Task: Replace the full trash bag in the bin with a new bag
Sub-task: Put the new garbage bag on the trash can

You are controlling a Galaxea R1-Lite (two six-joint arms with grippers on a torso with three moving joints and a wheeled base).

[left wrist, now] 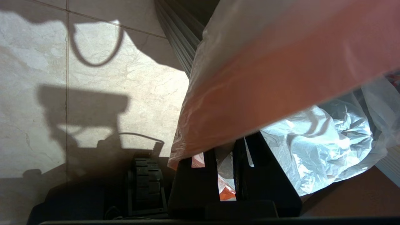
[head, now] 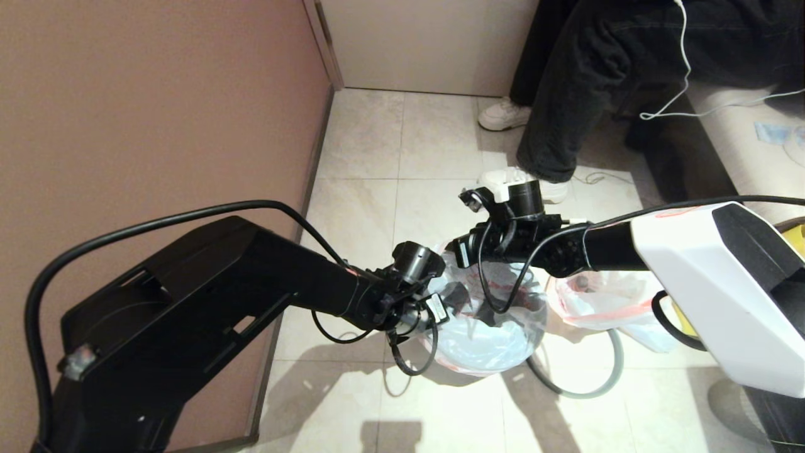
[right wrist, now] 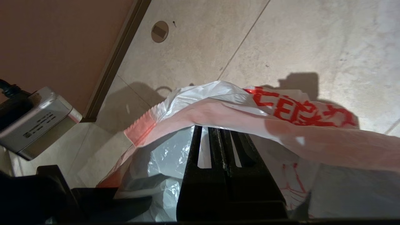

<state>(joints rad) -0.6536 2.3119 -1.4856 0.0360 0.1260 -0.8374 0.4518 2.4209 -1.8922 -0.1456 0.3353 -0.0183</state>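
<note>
Head view: new bag (head: 484, 327) draped in bin on floor (head: 352, 402), between both arms; full trash bag (head: 604, 302) just beside, robot's right; grey hoop (head: 582, 391) lying loose. Left wrist view: left pincer (left wrist: 225, 175) clamped on pink rim band (left wrist: 281, 81). Right wrist view: right pincer (right wrist: 220, 140) closed on opposite rim (right wrist: 218, 114); mouth stretches arm to arm.

A: Thin translucent white plastic bag (right wrist: 218, 103) — pink-red rim band, red printed characters.
B: Noted. Round hoop (head: 588, 387) on pale marbled floor tiles (head: 371, 151): grey. Wall (head: 151, 107): flat brownish-pink.
</note>
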